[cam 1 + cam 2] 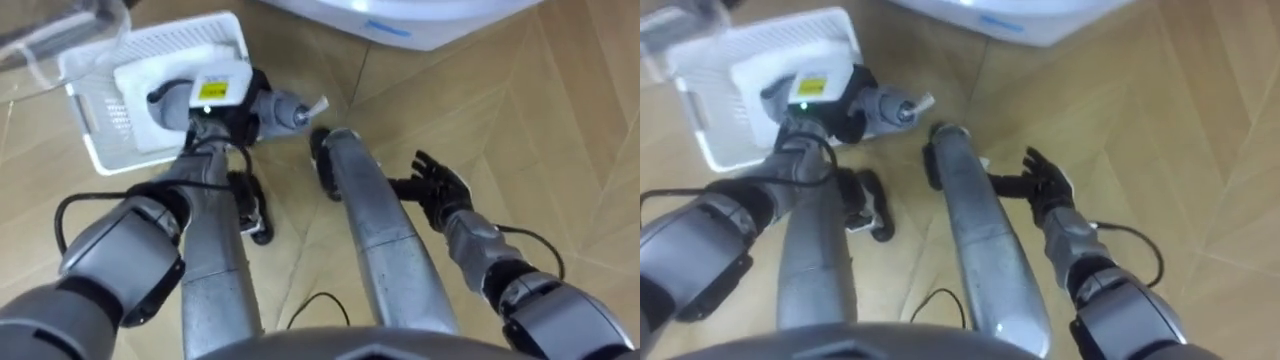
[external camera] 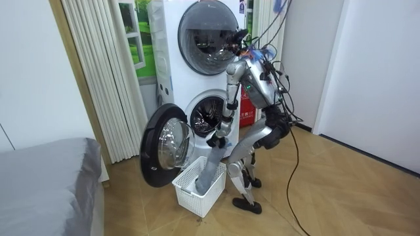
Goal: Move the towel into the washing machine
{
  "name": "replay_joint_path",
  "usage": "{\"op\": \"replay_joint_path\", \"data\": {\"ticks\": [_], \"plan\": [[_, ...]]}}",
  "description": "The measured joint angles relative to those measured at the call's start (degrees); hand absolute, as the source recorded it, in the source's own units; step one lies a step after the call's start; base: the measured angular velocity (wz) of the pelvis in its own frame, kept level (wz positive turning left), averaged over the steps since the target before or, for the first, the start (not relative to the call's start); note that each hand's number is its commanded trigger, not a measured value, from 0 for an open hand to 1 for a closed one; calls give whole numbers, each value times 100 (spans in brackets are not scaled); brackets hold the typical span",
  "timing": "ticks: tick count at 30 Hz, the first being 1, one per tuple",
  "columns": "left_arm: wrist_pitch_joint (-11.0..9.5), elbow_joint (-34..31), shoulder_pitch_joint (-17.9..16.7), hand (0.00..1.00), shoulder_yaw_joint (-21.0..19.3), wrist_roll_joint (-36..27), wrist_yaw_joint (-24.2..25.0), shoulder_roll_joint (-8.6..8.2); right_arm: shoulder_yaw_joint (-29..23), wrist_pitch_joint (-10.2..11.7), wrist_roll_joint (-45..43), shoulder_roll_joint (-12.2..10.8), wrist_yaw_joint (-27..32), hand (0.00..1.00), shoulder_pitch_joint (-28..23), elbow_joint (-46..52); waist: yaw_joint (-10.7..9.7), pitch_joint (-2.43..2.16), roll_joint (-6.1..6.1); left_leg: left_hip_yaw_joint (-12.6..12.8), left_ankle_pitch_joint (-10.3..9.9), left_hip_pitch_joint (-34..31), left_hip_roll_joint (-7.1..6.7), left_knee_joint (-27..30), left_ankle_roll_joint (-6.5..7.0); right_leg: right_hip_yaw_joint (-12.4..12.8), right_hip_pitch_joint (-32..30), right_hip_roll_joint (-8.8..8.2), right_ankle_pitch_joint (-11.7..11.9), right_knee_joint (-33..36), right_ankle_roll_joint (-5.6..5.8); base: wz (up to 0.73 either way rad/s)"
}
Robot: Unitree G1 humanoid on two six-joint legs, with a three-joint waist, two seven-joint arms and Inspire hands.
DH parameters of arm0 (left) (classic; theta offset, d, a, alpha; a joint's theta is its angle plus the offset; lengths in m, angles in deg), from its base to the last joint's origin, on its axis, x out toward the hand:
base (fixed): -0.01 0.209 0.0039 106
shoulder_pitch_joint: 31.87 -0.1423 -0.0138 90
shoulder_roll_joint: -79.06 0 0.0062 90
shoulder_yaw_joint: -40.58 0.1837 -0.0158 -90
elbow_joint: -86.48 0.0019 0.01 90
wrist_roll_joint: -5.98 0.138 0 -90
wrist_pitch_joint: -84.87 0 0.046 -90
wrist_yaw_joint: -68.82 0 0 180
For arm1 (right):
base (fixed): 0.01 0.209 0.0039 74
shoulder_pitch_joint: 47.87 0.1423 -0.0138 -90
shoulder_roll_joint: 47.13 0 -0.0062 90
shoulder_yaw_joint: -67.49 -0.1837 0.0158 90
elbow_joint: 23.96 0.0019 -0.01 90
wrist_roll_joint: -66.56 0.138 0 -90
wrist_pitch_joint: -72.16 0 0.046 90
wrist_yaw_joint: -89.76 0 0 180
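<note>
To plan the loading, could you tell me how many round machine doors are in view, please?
2, one above the other. The upper door is shut; the lower door stands swung open toward the room view's left, beside the white basket. None seems hidden.

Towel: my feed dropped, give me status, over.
Left hand shut on grey towel, lower end in laundry basket. Right hand open, empty. Lower washing machine door open.
</note>
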Motion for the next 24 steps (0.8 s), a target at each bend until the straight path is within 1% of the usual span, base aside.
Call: {"op": "replay_joint_path", "data": {"ticks": [1, 2, 3, 4, 5, 6, 7, 9, 10, 11, 13, 14, 15, 16, 17, 18, 19, 21, 22, 23, 24], "plan": [[-28, -17, -21, 100, -137, -98, -106, -39, -11, -8, -166, 2, 71, 0, -20, -36, 94, -5, 14, 0, 71, 201, -14, -231, -12, -9, 202, -14, 51, -206, -12, 6], [-45, -37, -41, 100, -213, -174, -171, -65, -34, -6, -250, 12, 108, 0, -26, -24, 129, -8, 21, -8, 119, 300, -39, -353, -23, -7, 301, -23, 80, -313, -13, 6], [-76, -152, -135, 100, -386, -267, -298, -108, -133, -2, -450, 17, 170, 0, -4, -9, 181, -14, 48, -28, 229, 495, -89, -618, -32, -1, 501, -42, 142, -538, -15, 7], [-139, -298, -256, 100, -454, -434, -402, -114, -179, 21, -610, 19, 242, 0, 39, -7, 217, -15, 92, -38, 299, 683, -84, -818, -38, -24, 695, -45, 189, -736, -26, 6], [-168, -371, -309, 100, -453, -534, -449, -116, -172, 44, -650, 21, 286, 0, 44, -7, 250, -16, 98, -36, 319, 779, -84, -905, -45, -27, 784, -47, 200, -809, -35, 4], [-231, -475, -380, 100, -451, -766, -509, -164, -172, 97, -710, 23, 365, 0, 83, 14, 321, -27, 114, -35, 349, 943, -85, -1052, -58, -36, 940, -49, 209, -931, -45, 4], [-236, -642, -432, 100, -477, -1010, -538, -229, -179, 128, -892, 10, 427, 0, 103, 102, 406, -38, 133, -36, 381, 1070, -89, -1183, -66, -51, 1062, -61, 216, -1033, -55, 6], [-259, -919, -509, 100, -549, -1265, -567, -336, -189, 140, -1219, 17, 523, 0, 147, 355, 487, -46, 144, -37, 447, 1232, -112, -1381, -84, -74, 1214, -93, 229, -1168, -73, 14], [-304, -1068, -556, 100, -543, -1518, -567, -373, -183, 154, -1306, -7, 578, 0, 177, 513, 469, -47, 142, -56, 507, 1339, -164, -1514, -94, -97, 1305, -142, 228, -1226, -75, 19], [-315, -1137, -584, 100, -544, -1641, -564, -397, -177, 155, -1317, -45, 607, 0, 209, 596, 469, -48, 140, -53, 532, 1385, -172, -1557, -99, -99, 1351, -152, 228, -1252, -76, 16], [-405, -1441, -715, 100, -547, -1953, -480, -491, -237, 185, -1389, -214, 742, 0, 333, 989, 494, -49, 138, -48, 586, 1504, -174, -1646, -102, -111, 1485, -174, 227, -1339, -82, 10], [-437, -1526, -756, 100, -546, -2050, -423, -511, -241, 185, -1422, -235, 777, 0, 347, 1096, 497, -54, 130, -48, 595, 1526, -178, -1661, -97, -118, 1515, -181, 227, -1354, -82, 11], [-461, -1758, -882, 100, -537, -2256, -334, -544, -265, 189, -1551, -274, 816, 0, 366, 1262, 491, -60, 122, -37, 611, 1582, -175, -1683, -86, -131, 1578, -190, 228, -1403, -81, 8], [-473, -1971, -1031, 100, -511, -2489, -235, -567, -315, 201, -1755, -313, 875, 0, 368, 1399, 482, -87, 81, 31, 640, 1673, -183, -1774, -57, -129, 1643, -233, 229, -1433, -79, 7], [-476, -2041, -1087, 100, -492, -2604, -182, -586, -331, 206, -1841, -321, 902, 0, 364, 1436, 474, -93, 78, 31, 650, 1715, -190, -1814, -50, -133, 1692, -243, 229, -1458, -75, 5], [-488, -2165, -1212, 100, -445, -2822, -61, -622, -372, 208, -2008, -355, 984, 0, 351, 1509, 478, -121, 56, 30, 675, 1806, -196, -1879, -40, -139, 1791, -249, 246, -1537, -54, 0], [-506, -2254, -1316, 100, -428, -2922, 85, -623, -382, 204, -2142, -386, 1051, 0, 337, 1570, 488, -167, 14, 32, 680, 1853, -194, -1929, -38, -141, 1841, -249, 268, -1594, -49, 0], [-506, -2426, -1429, 100, -421, -2986, 318, -636, -400, 204, -2432, -415, 1137, 0, 339, 1693, 491, -222, -46, 31, 694, 1849, -188, -1941, -36, -151, 1853, -248, 302, -1638, -44, 0], [-505, -2565, -1494, 100, -419, -3080, 458, -628, -402, 208, -2484, -415, 1193, 0, 341, 1820, 490, -233, -63, 30, 696, 1845, -192, -1940, -31, -153, 1856, -256, 312, -1640, -36, 0], [-506, -2635, -1524, 100, -417, -3167, 527, -627, -403, 213, -2484, -416, 1207, 0, 357, 1857, 502, -235, -63, 27, 700, 1846, -198, -1941, -24, -156, 1862, -262, 318, -1642, -31, 5], [-506, -2695, -1545, 100, -379, -3361, 697, -637, -406, 215, -2484, -417, 1233, 0, 377, 1906, 529, -240, -62, 20, 707, 1862, -215, -1956, -12, -165, 1879, -280, 322, -1643, -26, 8]]}}
